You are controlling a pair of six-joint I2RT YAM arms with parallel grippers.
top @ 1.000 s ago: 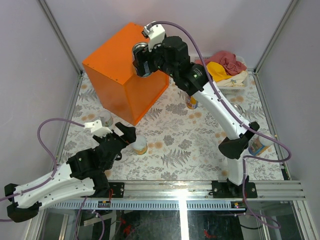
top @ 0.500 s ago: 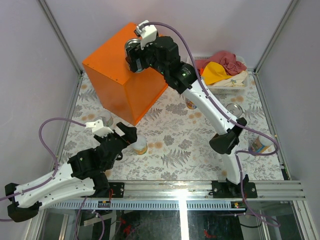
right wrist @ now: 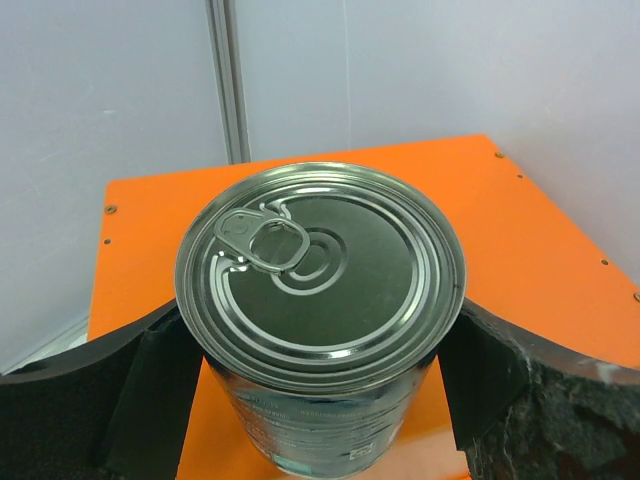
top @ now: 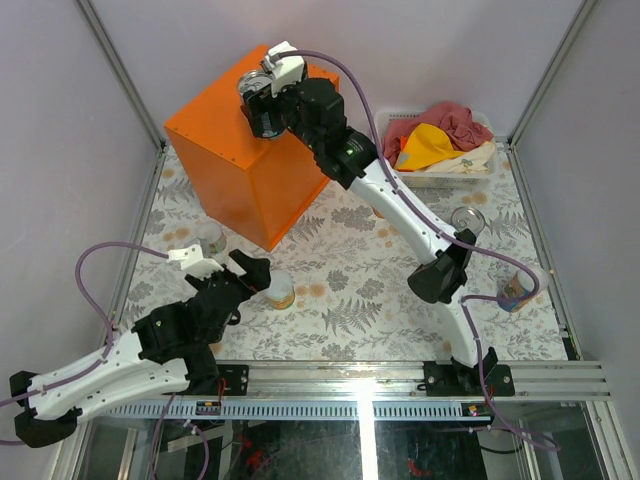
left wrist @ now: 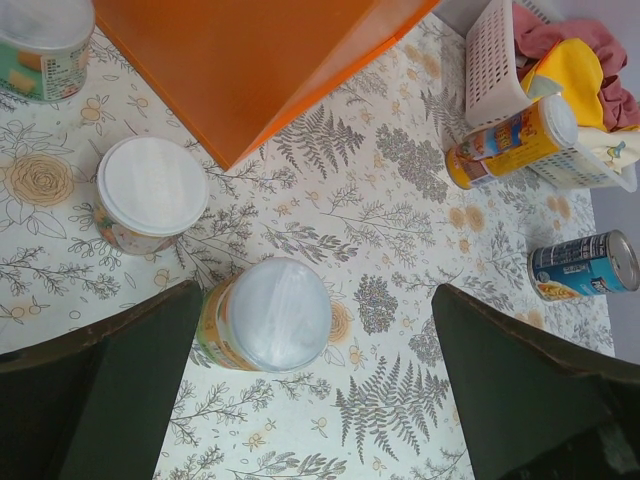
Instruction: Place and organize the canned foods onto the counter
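My right gripper (top: 257, 92) is shut on a silver-topped can (right wrist: 320, 270) with a dark label. It holds the can upright over the far part of the orange counter (top: 225, 120); I cannot tell whether the can rests on the top (right wrist: 540, 260). My left gripper (top: 252, 274) is open and low over the table. A white-topped can (left wrist: 270, 313) stands on the table below and beyond its fingers; it also shows in the top view (top: 281, 291). A second white-topped can (left wrist: 152, 190) and a third can (left wrist: 42, 45) stand by the counter.
A yellow tube can (left wrist: 510, 140) stands near the white basket (left wrist: 495, 60) of red and yellow cloths. A blue can (left wrist: 585, 265) stands upright to the right. In the top view a silver-topped can (top: 467, 219) and a blue can (top: 515, 292) sit at the right.
My right arm has carried the silver-topped can leftward and farther back over the counter's top. My left arm has hardly moved.
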